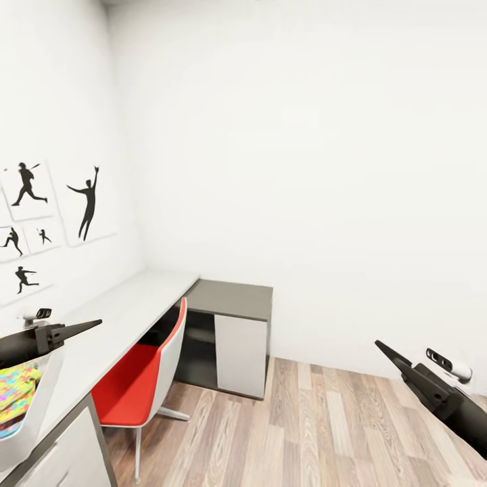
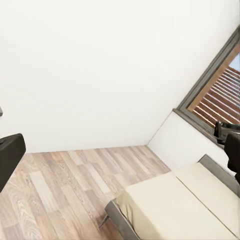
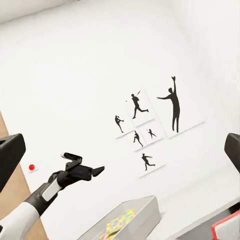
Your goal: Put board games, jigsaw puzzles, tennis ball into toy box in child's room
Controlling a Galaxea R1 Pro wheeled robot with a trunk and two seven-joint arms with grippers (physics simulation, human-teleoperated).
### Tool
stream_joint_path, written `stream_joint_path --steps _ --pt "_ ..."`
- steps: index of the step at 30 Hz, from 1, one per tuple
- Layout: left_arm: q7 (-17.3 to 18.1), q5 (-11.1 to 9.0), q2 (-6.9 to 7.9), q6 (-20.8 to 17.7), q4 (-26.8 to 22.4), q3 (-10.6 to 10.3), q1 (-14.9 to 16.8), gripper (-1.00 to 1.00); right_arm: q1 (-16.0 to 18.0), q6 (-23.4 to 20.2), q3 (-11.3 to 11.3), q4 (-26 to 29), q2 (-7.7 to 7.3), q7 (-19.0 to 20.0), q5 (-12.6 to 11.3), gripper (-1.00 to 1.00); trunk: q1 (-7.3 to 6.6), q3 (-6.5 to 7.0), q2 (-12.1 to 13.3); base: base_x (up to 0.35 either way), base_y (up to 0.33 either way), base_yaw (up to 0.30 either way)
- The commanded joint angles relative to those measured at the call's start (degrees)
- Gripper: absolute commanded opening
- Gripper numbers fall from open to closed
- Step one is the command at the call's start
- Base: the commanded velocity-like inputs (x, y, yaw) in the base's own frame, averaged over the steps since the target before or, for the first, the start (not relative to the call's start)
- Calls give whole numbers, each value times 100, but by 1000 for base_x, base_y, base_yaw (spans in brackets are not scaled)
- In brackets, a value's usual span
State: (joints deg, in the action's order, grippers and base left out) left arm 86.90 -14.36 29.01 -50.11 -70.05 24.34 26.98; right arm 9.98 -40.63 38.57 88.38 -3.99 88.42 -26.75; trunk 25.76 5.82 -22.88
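At the far left of the head view, the toy box [image 1: 27, 412] is seen standing on the desk [image 1: 128, 308] against the wall, and jigsaw-patterned boxes [image 1: 17, 396] are already lodged inside it, leaning on its sloped side. The left gripper [image 1: 91, 325] is held level just above the box rim with nothing between its jaws, which are wide open; it is judged to be carried clear of the bin rather than working in it. A red chair [image 1: 145, 379] is tucked under the desk, beside the dark cabinet [image 1: 233, 301]. At the right, the right gripper [image 1: 380, 346] is raised over bare floor [image 1: 325, 426], jaws likewise wide open with nothing between them. In the left wrist view the bed [image 2: 175, 207] is shown under the window, its visible mattress bare. The board games and tennis ball cannot be located.
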Motion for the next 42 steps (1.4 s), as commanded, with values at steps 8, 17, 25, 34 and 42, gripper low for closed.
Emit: stream_joint_path --steps 8,17,25,34,42 --pt "-17 16 -24 -5 0 -26 0 100 3 -45 -20 -248 6 -252 43 100 2 53 -4 0 2 -206" --pt "-685 289 -314 49 0 -429 3 100 8 -42 -239 -733 29 -2104 198 100 2 116 -4 0 0 -206" --pt "-2111 696 -912 52 0 -755 30 100 330 -38 -1119 -1391 15 -5023 361 100 2 167 -4 0 0 -205" --pt "-3447 761 -1304 62 15 -1233 43 100 786 -12 -2116 -3057 36 -7597 414 100 2 195 -4 0 0 -95" --pt "-4144 772 -1351 90 509 -1614 38 100 824 609 -2953 -3575 36 -8189 412 100 2 171 -4 0 0 -9"
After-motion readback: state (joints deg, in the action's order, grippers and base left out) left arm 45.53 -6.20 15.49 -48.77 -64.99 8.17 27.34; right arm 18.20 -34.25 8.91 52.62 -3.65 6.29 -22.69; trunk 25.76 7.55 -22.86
